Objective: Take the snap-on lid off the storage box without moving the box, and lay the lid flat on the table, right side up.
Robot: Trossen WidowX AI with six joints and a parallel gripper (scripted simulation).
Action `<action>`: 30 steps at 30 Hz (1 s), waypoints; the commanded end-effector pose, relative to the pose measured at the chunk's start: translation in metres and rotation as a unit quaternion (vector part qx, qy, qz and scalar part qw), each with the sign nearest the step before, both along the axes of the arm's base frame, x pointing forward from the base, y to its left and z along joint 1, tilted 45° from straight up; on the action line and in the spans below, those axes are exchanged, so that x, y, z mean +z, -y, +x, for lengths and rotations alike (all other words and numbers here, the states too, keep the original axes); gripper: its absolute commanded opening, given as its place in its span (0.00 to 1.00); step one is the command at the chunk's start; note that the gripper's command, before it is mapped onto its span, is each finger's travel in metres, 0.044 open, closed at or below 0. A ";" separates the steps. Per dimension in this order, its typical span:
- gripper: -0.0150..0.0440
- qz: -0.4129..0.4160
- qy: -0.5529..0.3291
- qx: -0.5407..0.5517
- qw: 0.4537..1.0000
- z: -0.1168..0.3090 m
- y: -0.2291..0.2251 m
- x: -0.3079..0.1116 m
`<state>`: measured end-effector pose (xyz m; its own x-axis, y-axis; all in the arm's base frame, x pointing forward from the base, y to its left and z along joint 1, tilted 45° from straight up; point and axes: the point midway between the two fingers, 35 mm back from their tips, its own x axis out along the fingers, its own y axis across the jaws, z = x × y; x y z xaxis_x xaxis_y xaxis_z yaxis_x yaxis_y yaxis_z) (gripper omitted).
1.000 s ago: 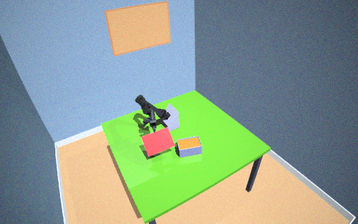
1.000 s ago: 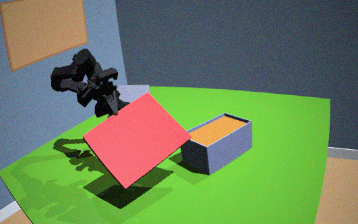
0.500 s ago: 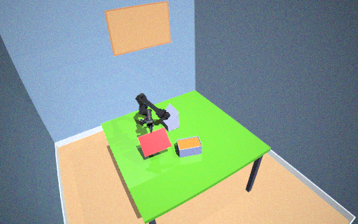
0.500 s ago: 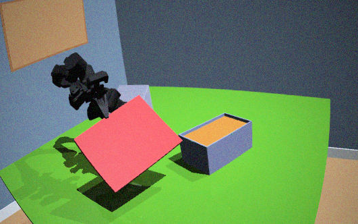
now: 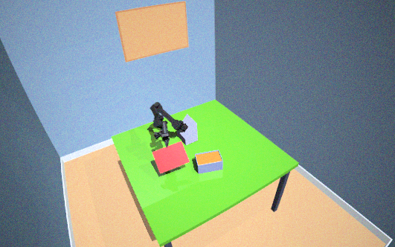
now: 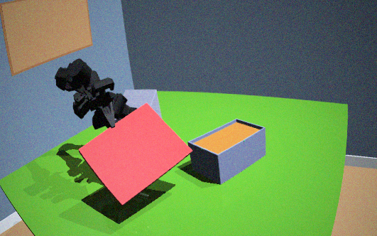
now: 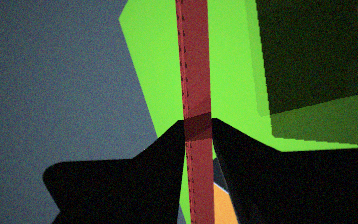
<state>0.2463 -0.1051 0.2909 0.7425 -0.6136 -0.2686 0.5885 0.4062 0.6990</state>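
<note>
The red lid (image 5: 170, 158) (image 6: 135, 153) (image 7: 196, 65) is held tilted in the air over the table, to the left of the box in the top and exterior views, with its shadow beneath it. My gripper (image 5: 167, 145) (image 6: 112, 127) (image 7: 197, 125) is shut on the lid's rear edge; in the wrist view the lid's edge runs between the two fingertips. The storage box (image 5: 210, 166) (image 6: 242, 153) stands open and upright on the green table (image 5: 253, 156) (image 6: 298, 142), with an orange surface showing inside. A small part of it shows in the wrist view.
A pale lilac block (image 5: 190, 132) (image 6: 143, 97) with a slanted top stands behind the lid, close to the arm. The table's left edge runs past the lid's left side in the top view.
</note>
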 end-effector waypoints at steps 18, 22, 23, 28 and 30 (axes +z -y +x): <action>0.25 -0.002 0.003 0.004 1.000 0.001 0.012 -0.012; 0.25 -0.002 0.003 0.004 1.000 0.001 0.014 -0.015; 0.25 -0.002 0.003 0.004 1.000 0.001 0.015 -0.015; 0.25 -0.002 0.003 0.004 1.000 0.002 0.017 -0.018; 0.25 -0.002 0.003 0.004 1.000 0.002 0.019 -0.019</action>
<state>0.2470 -0.1226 0.2728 0.7428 -0.6144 -0.2658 0.5868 0.4065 0.7003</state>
